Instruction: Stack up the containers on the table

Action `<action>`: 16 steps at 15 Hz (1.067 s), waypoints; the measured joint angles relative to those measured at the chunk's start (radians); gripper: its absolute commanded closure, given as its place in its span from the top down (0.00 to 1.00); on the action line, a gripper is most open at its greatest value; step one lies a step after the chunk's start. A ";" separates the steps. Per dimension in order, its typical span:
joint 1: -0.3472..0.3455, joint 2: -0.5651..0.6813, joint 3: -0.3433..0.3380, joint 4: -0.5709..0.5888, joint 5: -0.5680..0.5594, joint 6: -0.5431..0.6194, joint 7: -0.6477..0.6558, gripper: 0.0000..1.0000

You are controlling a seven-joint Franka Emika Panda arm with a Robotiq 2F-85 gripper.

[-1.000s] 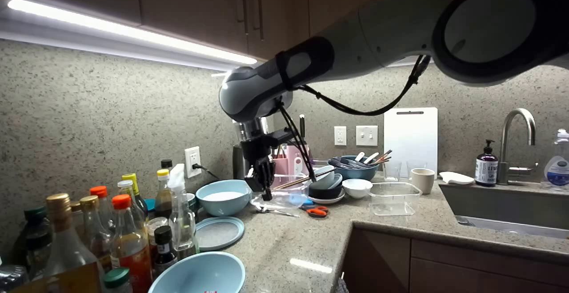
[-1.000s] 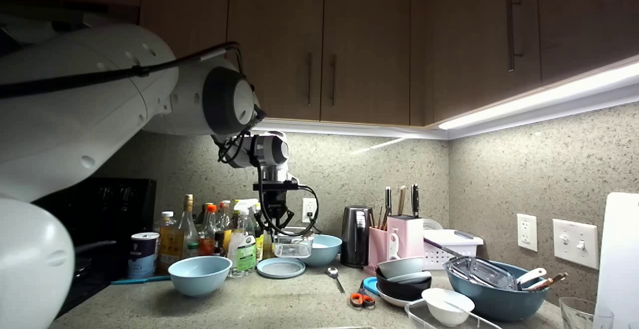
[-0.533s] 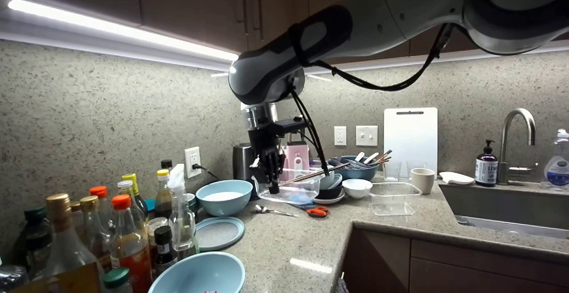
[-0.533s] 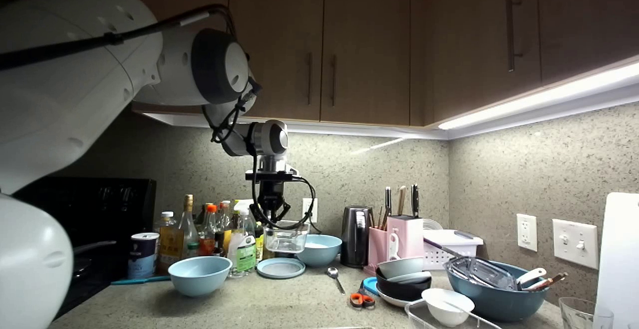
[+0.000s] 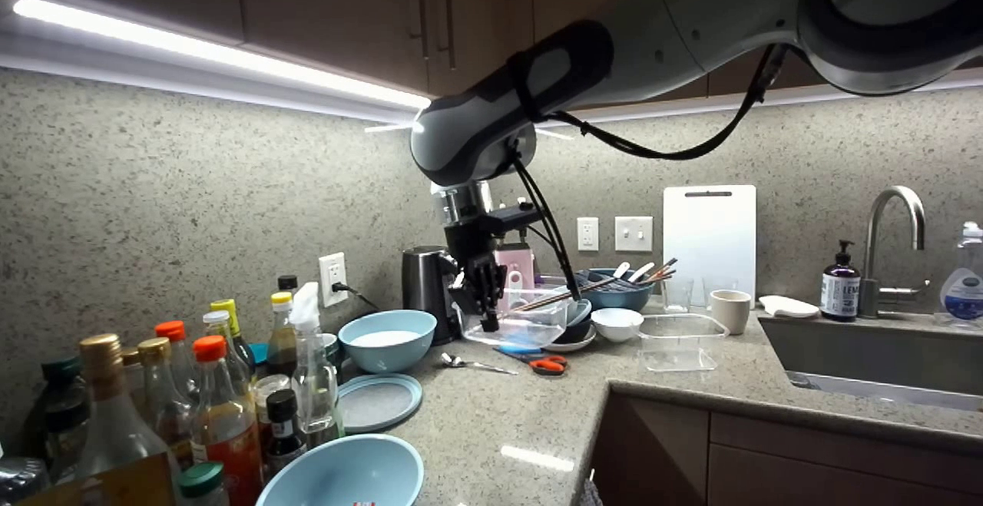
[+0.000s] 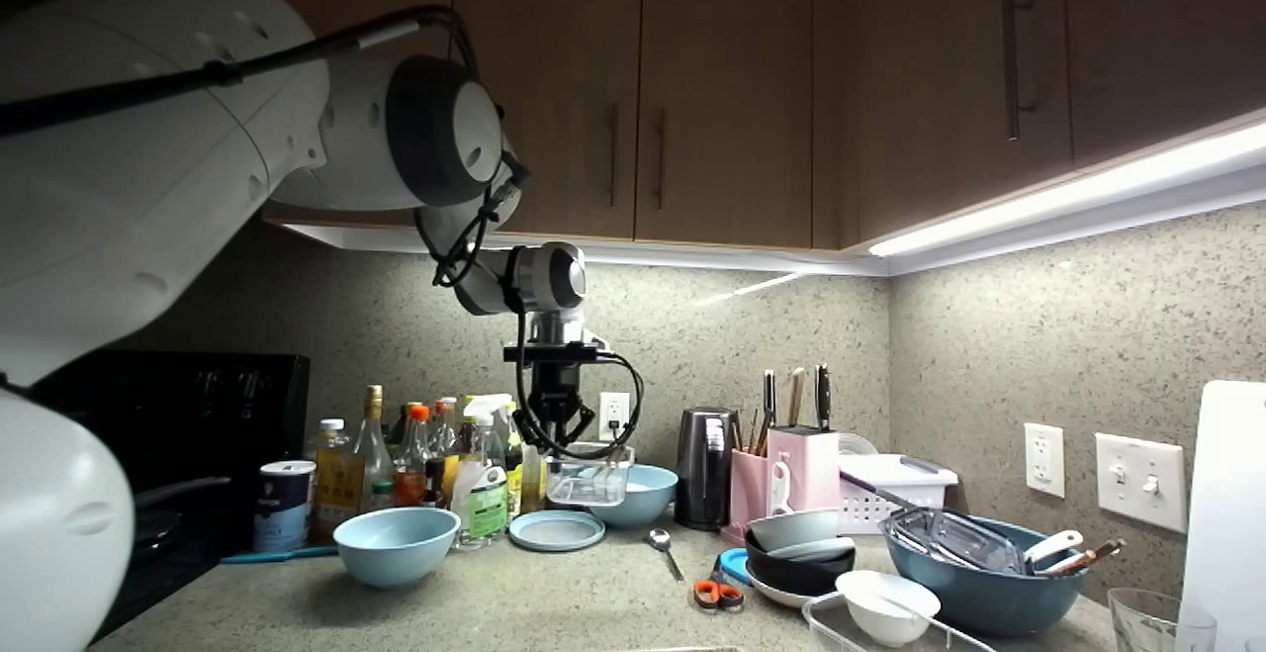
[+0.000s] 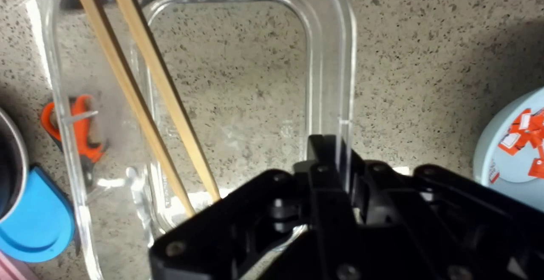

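My gripper [image 5: 489, 326] is shut on one side wall of a clear rectangular container [image 5: 541, 331] and holds it above the counter. Both also show in an exterior view, gripper [image 6: 566, 442] and container [image 6: 593, 486], and in the wrist view, gripper [image 7: 335, 156] and container [image 7: 327, 38]. Two chopsticks [image 7: 165, 97] lie in it. A pale blue bowl [image 6: 396, 545] stands on the countertop [image 6: 475, 603] at the front, with orange packets inside in the wrist view [image 7: 484, 156]. Another pale blue bowl [image 5: 388, 346] stands farther back. Stacked bowls [image 6: 801, 571] include a dark one; a white bowl [image 6: 888, 610] sits beside them.
A round pale blue lid [image 5: 380, 402], a spoon [image 6: 666, 553] and orange-handled scissors [image 6: 717, 595] lie on the counter. Bottles [image 5: 223, 414] line the wall. A kettle [image 6: 703, 469], a knife block [image 6: 806, 474], a large blue bowl [image 6: 974, 593] and a second clear container [image 5: 683, 346] stand around.
My gripper and the held clear container have moved to the right in one exterior view. They rose at first, then dipped slightly in an exterior view. The other things have not moved.
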 measured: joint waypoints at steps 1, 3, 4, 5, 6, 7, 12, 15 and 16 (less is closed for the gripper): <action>-0.019 -0.008 -0.004 -0.008 0.000 0.000 0.000 0.02; -0.062 -0.034 -0.012 -0.037 0.003 0.003 0.000 0.02; -0.085 -0.053 -0.018 -0.059 0.009 0.005 0.001 0.02; -0.107 -0.074 -0.022 -0.084 0.018 0.010 0.001 0.02; -0.130 -0.096 -0.025 -0.113 0.032 0.021 0.001 0.02; -0.151 -0.119 -0.029 -0.145 0.049 0.036 0.002 0.02; -0.225 -0.243 -0.060 -0.337 0.121 0.135 0.023 0.02; -0.252 -0.317 -0.091 -0.459 0.156 0.207 0.065 0.02; -0.259 -0.338 -0.101 -0.495 0.171 0.231 0.080 0.02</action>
